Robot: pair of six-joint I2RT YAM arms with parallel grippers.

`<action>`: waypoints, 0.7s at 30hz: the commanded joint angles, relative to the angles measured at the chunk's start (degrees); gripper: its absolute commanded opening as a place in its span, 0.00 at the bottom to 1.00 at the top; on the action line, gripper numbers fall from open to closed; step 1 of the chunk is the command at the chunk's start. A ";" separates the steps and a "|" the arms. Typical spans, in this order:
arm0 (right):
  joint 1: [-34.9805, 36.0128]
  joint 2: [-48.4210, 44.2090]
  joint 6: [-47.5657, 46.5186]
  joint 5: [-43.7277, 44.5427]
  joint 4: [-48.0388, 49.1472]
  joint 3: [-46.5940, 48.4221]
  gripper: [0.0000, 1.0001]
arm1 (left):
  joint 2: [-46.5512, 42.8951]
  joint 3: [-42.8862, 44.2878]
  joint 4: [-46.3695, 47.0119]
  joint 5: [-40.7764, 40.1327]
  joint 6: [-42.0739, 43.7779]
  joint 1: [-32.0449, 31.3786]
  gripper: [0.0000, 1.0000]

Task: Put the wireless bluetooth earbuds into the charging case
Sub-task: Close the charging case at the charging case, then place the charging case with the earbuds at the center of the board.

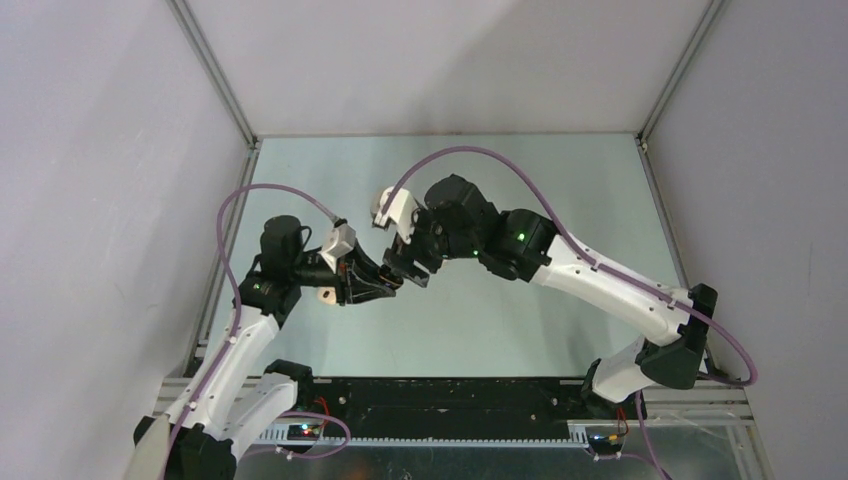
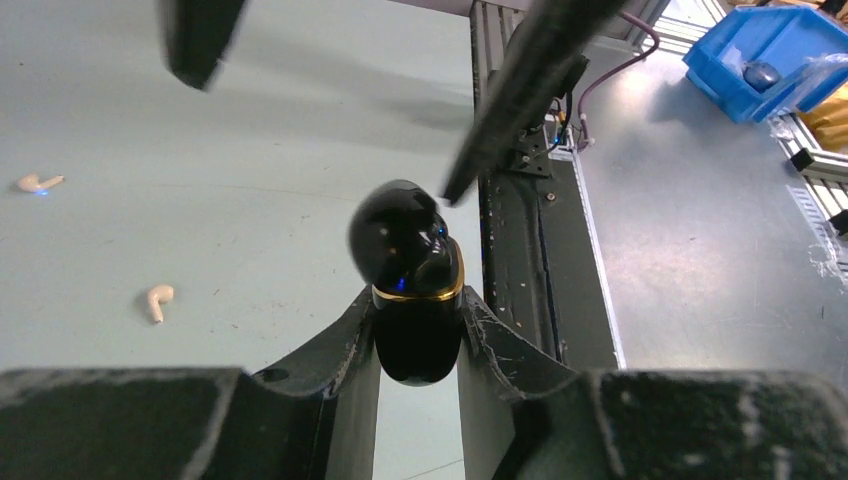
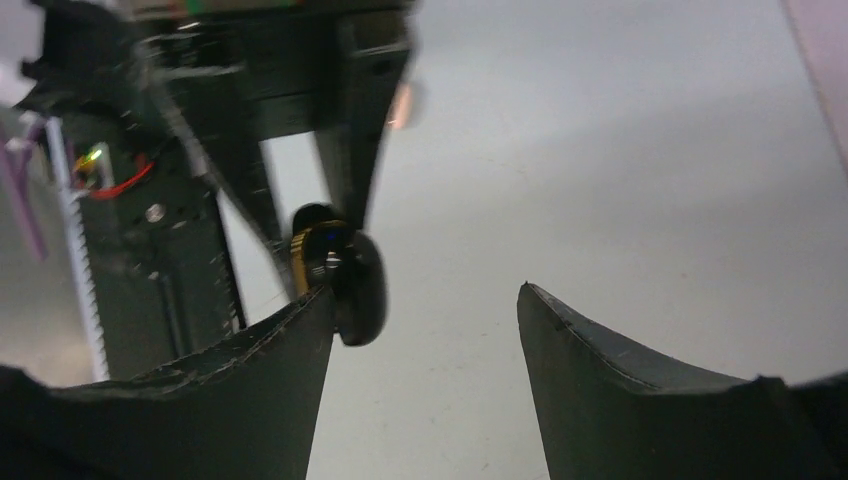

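A glossy black charging case (image 2: 415,335) with a gold rim is held up off the table, my left gripper (image 2: 417,300) shut on its lower half. Its lid (image 2: 400,235) stands open. Two pale beige earbuds (image 2: 158,300) (image 2: 38,183) lie apart on the pale green table, left of the case. My right gripper (image 3: 425,290) is open and holds nothing. Its left finger (image 3: 270,360) is right next to the case (image 3: 345,275), and whether they touch does not show. From above, the two grippers (image 1: 393,284) (image 1: 412,272) meet tip to tip over the table's left middle.
A black rail (image 2: 515,250) runs along the table's near edge. Past it lies a grey metal surface with a blue bin (image 2: 770,60). Grey walls enclose the table (image 1: 520,170) on the other three sides.
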 commanded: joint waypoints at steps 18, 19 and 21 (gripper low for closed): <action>-9.45 -6.34 1.20 3.06 1.87 0.72 0.72 | 0.18 2.41 6.93 -7.69 -4.84 -0.23 0.00; -10.37 -6.85 0.95 3.37 2.10 -0.18 0.72 | 0.42 2.16 8.03 -8.58 -5.45 -0.23 0.00; -14.16 -9.13 1.39 2.88 2.79 -1.87 0.73 | 1.03 1.75 10.17 -11.39 -7.18 -0.27 0.00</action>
